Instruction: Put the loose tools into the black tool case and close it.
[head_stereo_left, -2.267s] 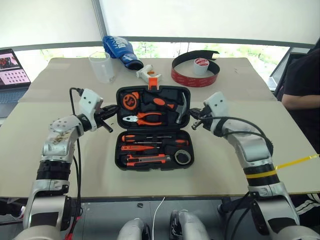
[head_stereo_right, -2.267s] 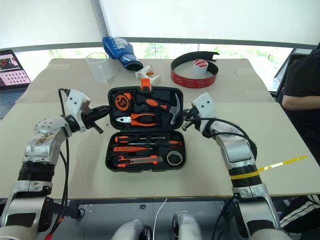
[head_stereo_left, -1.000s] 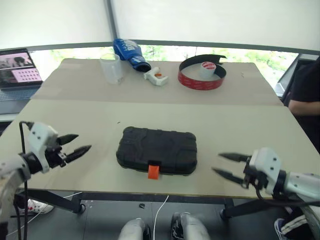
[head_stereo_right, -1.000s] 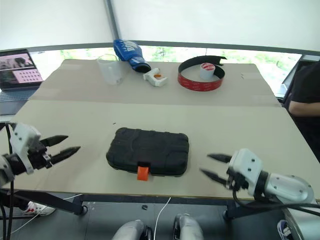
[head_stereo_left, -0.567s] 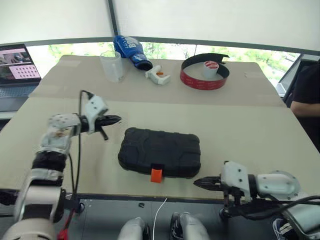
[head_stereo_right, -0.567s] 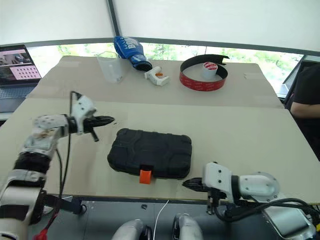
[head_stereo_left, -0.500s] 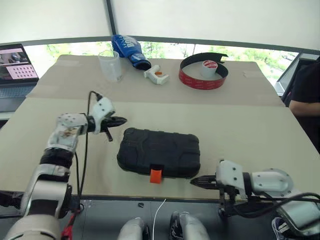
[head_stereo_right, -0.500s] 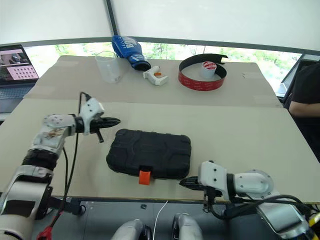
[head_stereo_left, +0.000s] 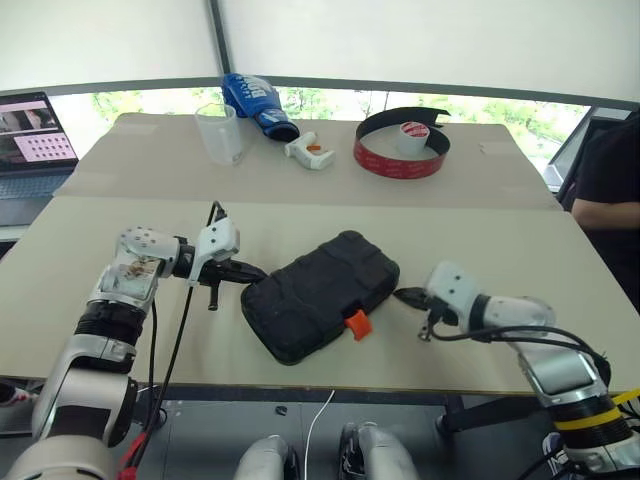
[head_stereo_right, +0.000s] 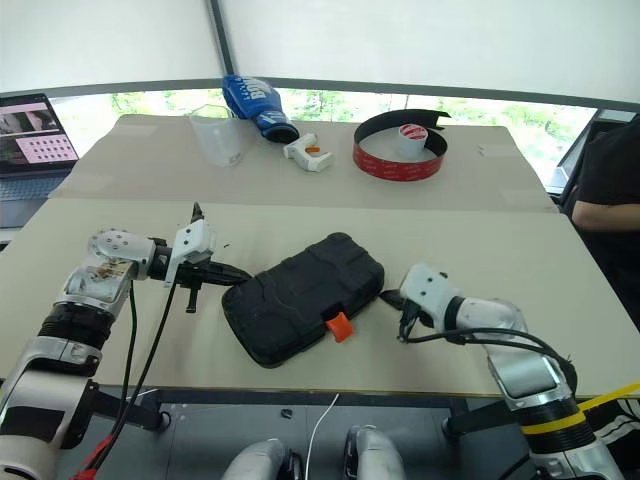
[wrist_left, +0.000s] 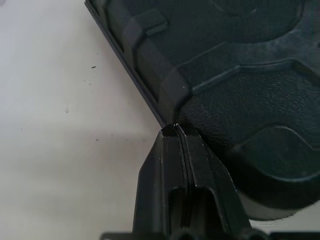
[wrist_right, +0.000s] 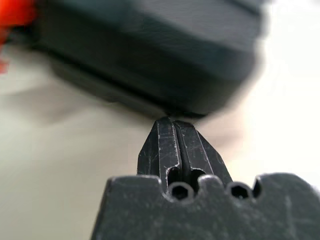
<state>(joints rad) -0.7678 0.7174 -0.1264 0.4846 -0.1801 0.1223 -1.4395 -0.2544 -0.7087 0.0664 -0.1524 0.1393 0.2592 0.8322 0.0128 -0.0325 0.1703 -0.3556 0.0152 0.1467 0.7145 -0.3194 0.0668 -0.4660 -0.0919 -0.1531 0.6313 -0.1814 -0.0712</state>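
Though pinched, both claws (head_stereo_left: 248, 271) (head_stereo_left: 403, 295) against case (head_stereo_left: 320, 295)

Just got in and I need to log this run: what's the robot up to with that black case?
The black tool case lies shut on the table, skewed at an angle, its orange latch toward the robot. Both grippers are shut and pressed tip-first against it: the left gripper at its left end, the right gripper at its right end, as if nudging it round. No loose tools lie near it. At the far edge sit a tape coil, a plastic cup and a blue boxing glove.
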